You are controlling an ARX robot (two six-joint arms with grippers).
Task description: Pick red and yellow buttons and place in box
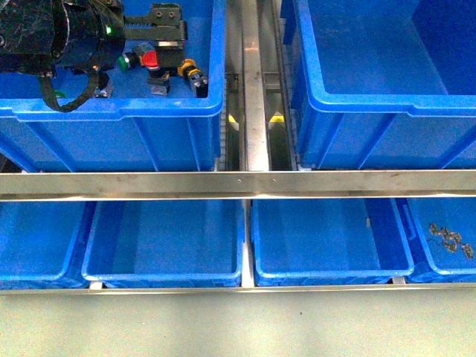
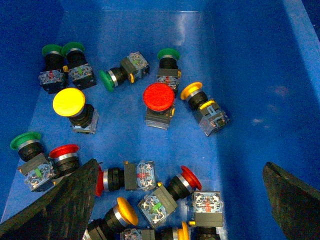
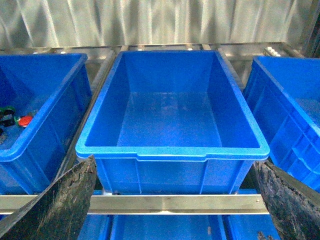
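Four blue crates (image 1: 163,279) are sitting in a row on the nearest, lower tier, and the rightmost one is holding a few small dark parts (image 1: 450,239) too small to identify. A steel rail (image 1: 238,184) is running across just above and behind them. Beyond the rail, two larger blue crates are standing side by side on the upper tier, with a metal channel (image 1: 253,89) lying between them. In the left crate (image 1: 111,113) the red and yellow buttons (image 2: 159,97) are lying scattered on the floor among green-capped switches (image 2: 106,80), all of them resting on the crate floor. The left gripper (image 2: 180,166) is hovering inside this crate over the pile, its jaws spread wide and gripping nothing. In the left wrist view a red-capped button is lying on its side just beside one finger (image 2: 65,205), while a face-up red cap and a yellow cap (image 2: 69,101) are lying further out toward the crate's end wall. The box (image 1: 387,108), the right-hand crate of the upper tier, is standing across the channel, well apart from the buttons. The right gripper (image 3: 174,164) is hanging in front of the box's near wall, its jaws released, wide apart and carrying nothing. Farthest back, a pleated grey curtain (image 3: 160,25) is hanging behind the crates.
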